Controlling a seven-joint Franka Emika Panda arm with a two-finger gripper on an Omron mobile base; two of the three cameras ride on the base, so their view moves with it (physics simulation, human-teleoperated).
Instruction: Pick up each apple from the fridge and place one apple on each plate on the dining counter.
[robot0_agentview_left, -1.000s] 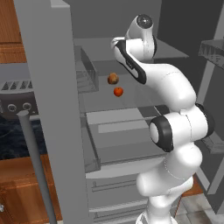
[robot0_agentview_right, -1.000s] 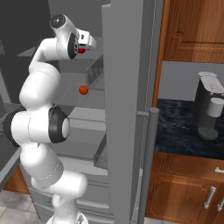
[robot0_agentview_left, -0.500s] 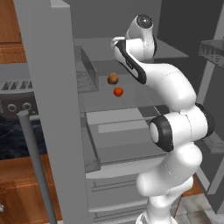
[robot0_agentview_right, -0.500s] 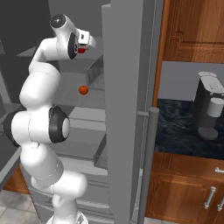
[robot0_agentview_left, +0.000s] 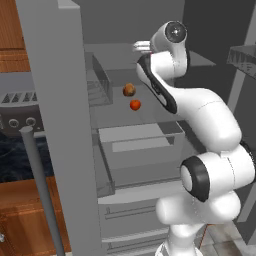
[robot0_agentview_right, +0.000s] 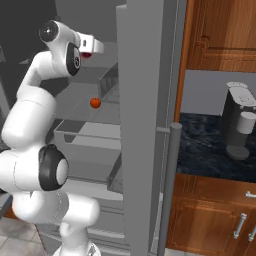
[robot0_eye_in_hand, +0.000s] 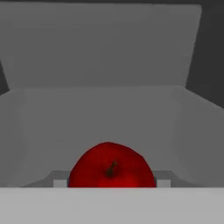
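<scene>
Deep inside the open fridge (robot0_agentview_left: 55, 125), the white arm reaches up to an upper shelf, its gripper (robot0_agentview_right: 89, 50) level with the shelf edge. From the right base camera a patch of deep red shows at the gripper's tip. The hand camera looks straight at the deep red apple (robot0_eye_in_hand: 111, 165), stem toward the lens, sitting close against the bottom of the picture with a pale grey block touching it on either side. The jaws appear closed around this apple, though the fingertips themselves are hard to make out. Behind the fruit lie the grey floor and walls of the fridge compartment.

One shelf lower, the orange-red apple (robot0_agentview_left: 135, 105) rests on the flat grey shelf (robot0_agentview_left: 150, 112), well below the gripper. The same apple (robot0_agentview_right: 95, 103) shows from the right side, near the shelf's front edge. Just above and to the left of it, from the left base camera, sits a dull brownish round thing (robot0_agentview_left: 129, 90); what it is cannot be told.

A grey drawer (robot0_agentview_left: 140, 137) stands below the shelf. Beside the fridge door (robot0_agentview_right: 145, 125), a dark coffee machine (robot0_agentview_right: 240, 127) stands on a black marbled surface (robot0_agentview_right: 210, 150) over brown wooden cabinets (robot0_agentview_right: 215, 220).
</scene>
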